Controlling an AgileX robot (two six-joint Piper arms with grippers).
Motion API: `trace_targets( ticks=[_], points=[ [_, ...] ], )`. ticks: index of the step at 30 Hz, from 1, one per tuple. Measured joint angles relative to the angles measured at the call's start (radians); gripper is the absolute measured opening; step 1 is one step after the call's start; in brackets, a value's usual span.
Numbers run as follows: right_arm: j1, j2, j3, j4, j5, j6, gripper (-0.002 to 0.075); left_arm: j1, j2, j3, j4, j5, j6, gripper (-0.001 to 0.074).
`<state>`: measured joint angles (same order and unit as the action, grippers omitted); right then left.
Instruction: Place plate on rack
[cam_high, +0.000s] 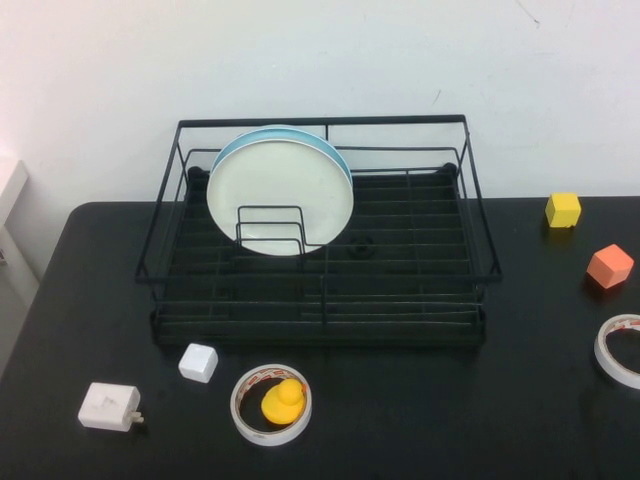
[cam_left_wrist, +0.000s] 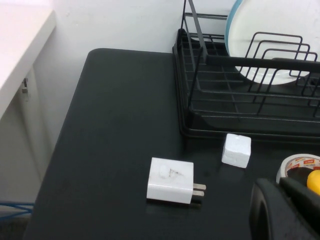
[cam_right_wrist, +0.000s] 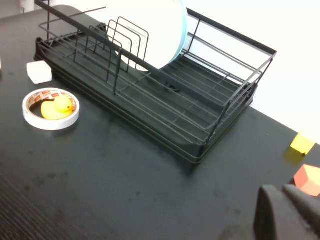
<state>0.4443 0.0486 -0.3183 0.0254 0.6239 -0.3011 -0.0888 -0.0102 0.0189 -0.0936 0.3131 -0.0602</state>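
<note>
The white plate (cam_high: 278, 200) stands upright between the wire dividers at the back left of the black rack (cam_high: 320, 322). A light blue plate (cam_high: 285, 131) stands right behind it. The white plate also shows in the left wrist view (cam_left_wrist: 280, 30) and the right wrist view (cam_right_wrist: 155, 30). Neither arm shows in the high view. My left gripper (cam_left_wrist: 277, 186) is shut and empty, held high at the table's front left. My right gripper (cam_right_wrist: 281, 192) is shut and empty, over the table right of the rack (cam_right_wrist: 165, 100).
In front of the rack lie a white cube (cam_high: 198, 362), a white charger (cam_high: 108, 406) and a tape roll (cam_high: 243, 415) with a yellow duck (cam_high: 284, 400) inside. At the right are a yellow cube (cam_high: 563, 209), an orange cube (cam_high: 609, 266) and another tape roll (cam_high: 618, 350).
</note>
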Motion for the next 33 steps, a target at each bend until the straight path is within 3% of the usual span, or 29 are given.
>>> trace_targets(
  ticks=[28, 33],
  points=[
    [0.0, -0.005, 0.0, -0.011, 0.0, -0.026, -0.0002, 0.0, 0.0, 0.0, -0.002, 0.002, 0.0, -0.0001],
    [-0.115, -0.04, 0.028, -0.025, -0.074, -0.064, -0.0002, 0.0, 0.0, 0.0, -0.002, 0.002, 0.005, -0.0001]
  ],
)
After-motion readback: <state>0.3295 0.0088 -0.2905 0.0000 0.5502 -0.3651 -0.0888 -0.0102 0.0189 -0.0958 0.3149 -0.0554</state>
